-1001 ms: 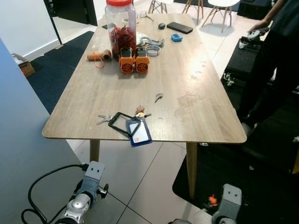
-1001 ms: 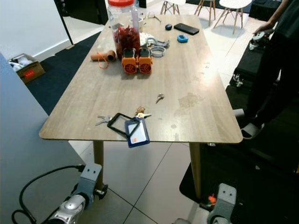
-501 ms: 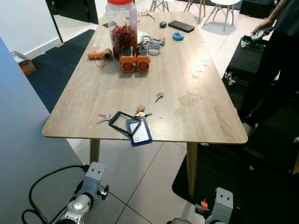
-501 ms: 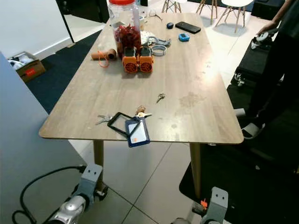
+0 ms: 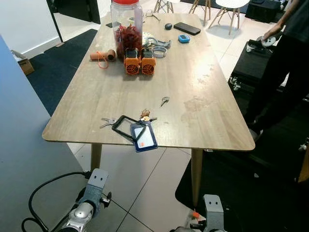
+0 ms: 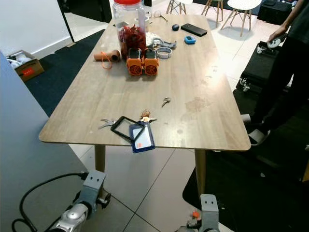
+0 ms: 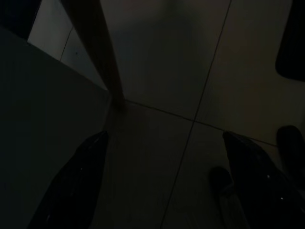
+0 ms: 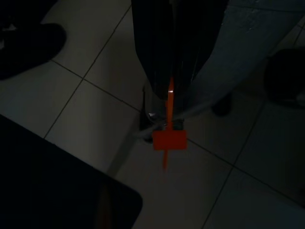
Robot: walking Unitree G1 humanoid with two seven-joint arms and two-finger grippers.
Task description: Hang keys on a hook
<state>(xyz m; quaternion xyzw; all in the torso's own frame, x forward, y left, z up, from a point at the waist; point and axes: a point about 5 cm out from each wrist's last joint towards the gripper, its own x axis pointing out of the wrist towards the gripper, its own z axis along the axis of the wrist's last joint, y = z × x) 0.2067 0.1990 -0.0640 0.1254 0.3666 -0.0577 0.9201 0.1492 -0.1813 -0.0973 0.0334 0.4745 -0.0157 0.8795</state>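
While both arms hang low in front of the wooden table (image 5: 193, 77), the keys (image 5: 108, 121) lie on its top near the front edge, just beside a black lanyard loop (image 5: 126, 126) and a blue badge holder (image 5: 143, 137) that juts out over that edge. A small trinket (image 5: 145, 114) sits right behind the badge holder, and a single key (image 5: 164, 101) lies apart from it, further toward the table's middle. At the table's far end stand a big jar with a red lid (image 5: 127, 26), two orange gadgets (image 5: 139, 62) just before it, a roll with an orange band (image 5: 102, 56) to one side, and a black phone (image 5: 186, 28) near the far edge.

The left gripper (image 7: 162, 186) hangs by the table's near leg over pale floor tiles, its two black fingers (image 7: 76, 181) spread wide with nothing between them (the wrist view is very dark). The right gripper (image 8: 169, 71) hangs below the table's front edge, fingers pressed together with a thin orange tag (image 8: 168, 138) held between them. A person in dark clothes (image 5: 285, 72) stands beside the table's right side.
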